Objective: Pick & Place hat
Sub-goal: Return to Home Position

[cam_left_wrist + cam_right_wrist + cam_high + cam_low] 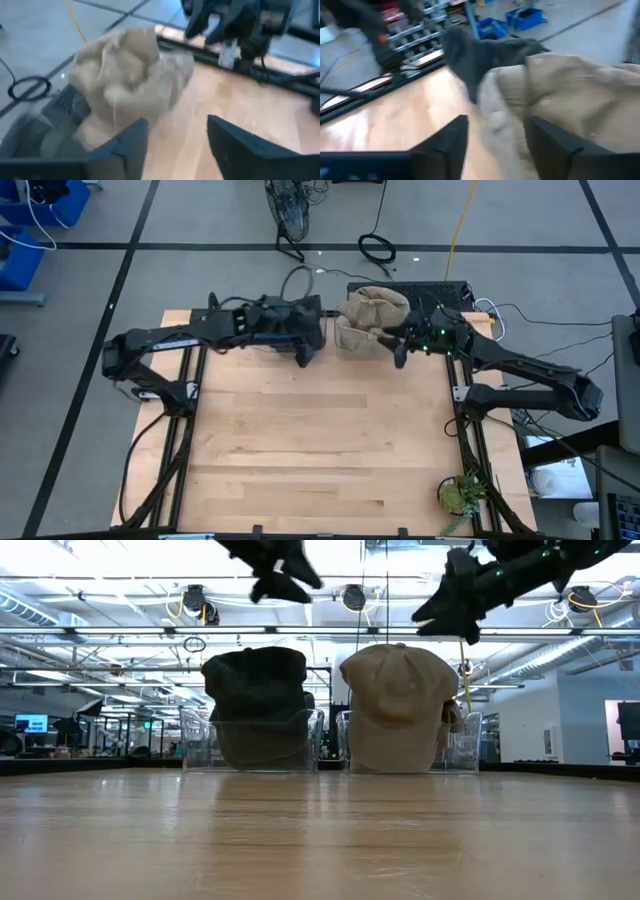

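brown cap (372, 315): seated in the right transparent bin (462, 745), upper centre of the high view, crown raised above the bin rim.
black cap (255, 705): seated in the left transparent bin (195, 740), just beside the other bin; the two are shown side by side at mid-frame in the low view.
right gripper (399, 352): held in the air just right of the brown cap, apart from it; fingers about half open, nothing gripped.
left gripper (305, 352): held above the black cap, left of the brown cap; fingers likewise parted, nothing gripped.
hidden or unclear: the black cap is largely covered by the left arm in the high view; the bin walls are barely made out from above; both arms are cut off by the top edge of the low view.
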You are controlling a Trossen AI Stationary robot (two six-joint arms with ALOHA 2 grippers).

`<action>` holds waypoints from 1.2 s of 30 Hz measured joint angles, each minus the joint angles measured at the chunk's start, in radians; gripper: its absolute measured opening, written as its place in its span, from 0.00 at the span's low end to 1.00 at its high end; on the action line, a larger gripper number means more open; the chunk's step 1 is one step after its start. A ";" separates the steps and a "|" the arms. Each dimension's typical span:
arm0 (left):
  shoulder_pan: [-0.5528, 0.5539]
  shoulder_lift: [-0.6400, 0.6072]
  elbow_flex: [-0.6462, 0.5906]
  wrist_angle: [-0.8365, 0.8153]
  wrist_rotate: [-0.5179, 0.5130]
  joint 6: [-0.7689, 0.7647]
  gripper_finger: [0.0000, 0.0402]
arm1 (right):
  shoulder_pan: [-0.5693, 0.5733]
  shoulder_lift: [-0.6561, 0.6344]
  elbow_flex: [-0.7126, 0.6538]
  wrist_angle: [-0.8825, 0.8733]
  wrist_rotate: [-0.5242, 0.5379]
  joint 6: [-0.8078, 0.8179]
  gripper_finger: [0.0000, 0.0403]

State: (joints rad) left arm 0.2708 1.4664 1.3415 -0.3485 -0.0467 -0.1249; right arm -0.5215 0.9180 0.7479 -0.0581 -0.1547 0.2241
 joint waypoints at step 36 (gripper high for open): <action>-0.338 -1.029 -1.179 0.439 0.045 0.021 0.00 | 0.347 0.168 0.000 0.043 0.263 -0.065 0.00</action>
State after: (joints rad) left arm -0.0676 0.4370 0.1624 0.0902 -0.0021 -0.1037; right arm -0.1749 1.0863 0.7483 -0.0150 0.1085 0.1591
